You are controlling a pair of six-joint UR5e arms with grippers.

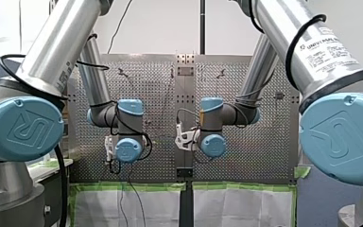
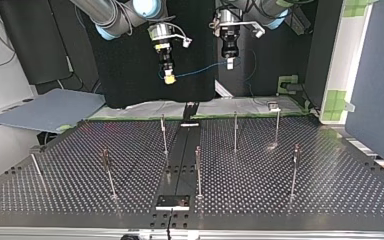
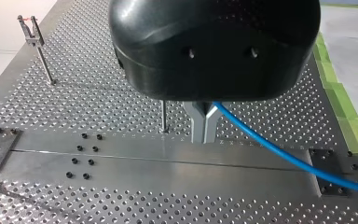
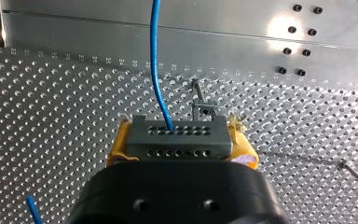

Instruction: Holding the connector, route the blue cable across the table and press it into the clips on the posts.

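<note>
Silver arms bend inward above the desk (image 1: pixel 160 94); the label (image 1: pixel 326 49) on my right arm (image 1: pixel 274 19) reads UNIVERSAL ROBOTS. Top view: my left tool (image 2: pixel 230 64) and my right tool (image 2: pixel 169 77) hang high, blue cable (image 2: pixel 200 70) strung between. Left wrist: metal fingers (image 3: pixel 198 126) pinch that cable. Right wrist: yellow pads (image 4: pixel 119 147) clamp the connector (image 4: pixel 177 135).

Bright blue cable (image 4: pixel 156 60). Dark grey connector (image 4: pixel 177 137) – two rows of small holes. Yellow pads (image 4: pixel 116 151) on my right claw (image 4: pixel 181 145), black body. On my left claw (image 3: pixel 204 128), black body, grey metal fingers (image 3: pixel 197 122). Silver surface (image 3: pixel 98 98), regular dot grid – green tape (image 3: pixel 342 100) along edge. Light blue arm caps (image 1: pixel 21 127).
</note>
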